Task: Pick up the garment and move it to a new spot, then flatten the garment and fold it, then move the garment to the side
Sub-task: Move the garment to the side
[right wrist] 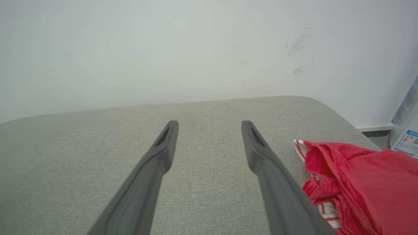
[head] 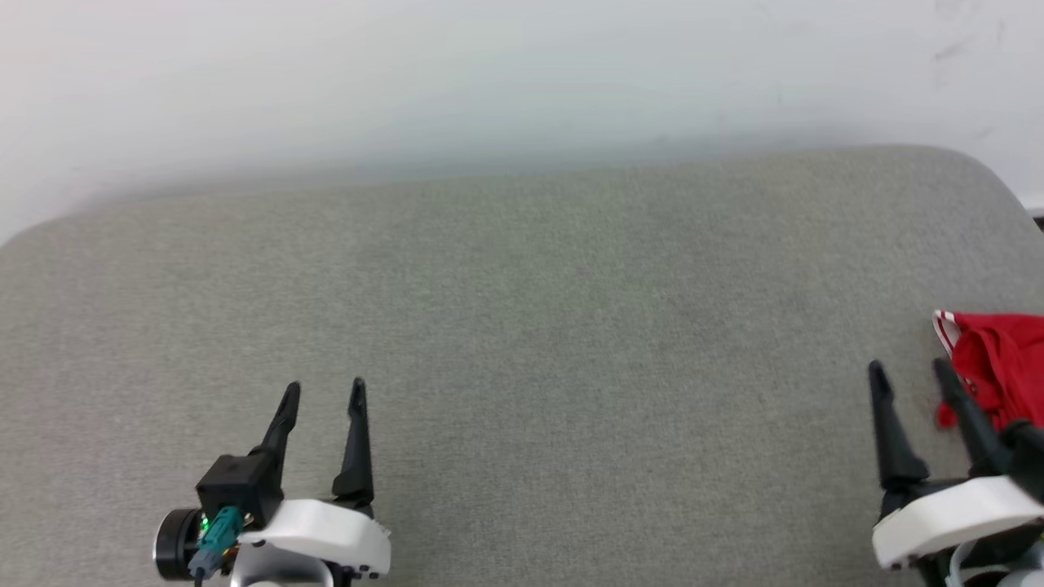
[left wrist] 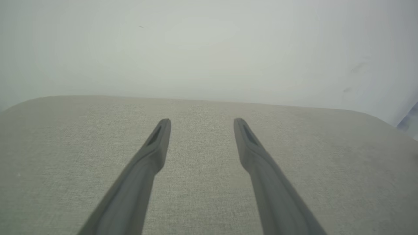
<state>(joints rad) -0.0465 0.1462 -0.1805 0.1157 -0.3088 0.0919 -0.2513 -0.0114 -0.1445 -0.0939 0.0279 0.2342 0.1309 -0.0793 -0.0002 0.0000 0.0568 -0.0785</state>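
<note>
The garment (head: 1003, 367) is a crumpled bright-red piece with white stripe trim, lying at the far right of the grey cushioned surface (head: 522, 326). In the right wrist view the garment (right wrist: 359, 182) sits just right of the fingers. My right gripper (head: 909, 371) stands open at the lower right, its right finger close beside the garment's edge, with nothing between the fingers. My left gripper (head: 325, 389) stands open at the lower left over bare fabric, far from the garment. The same empty gap shows between the left gripper (left wrist: 201, 122) fingers in its wrist view, and the right gripper (right wrist: 209, 124) likewise.
A pale wall (head: 489, 81) runs behind the cushion's rounded back edge. The cushion's right corner (right wrist: 326, 107) curves down near a white ledge (right wrist: 375, 127) and a labelled white object (right wrist: 408, 143). Bare grey fabric stretches between the two grippers.
</note>
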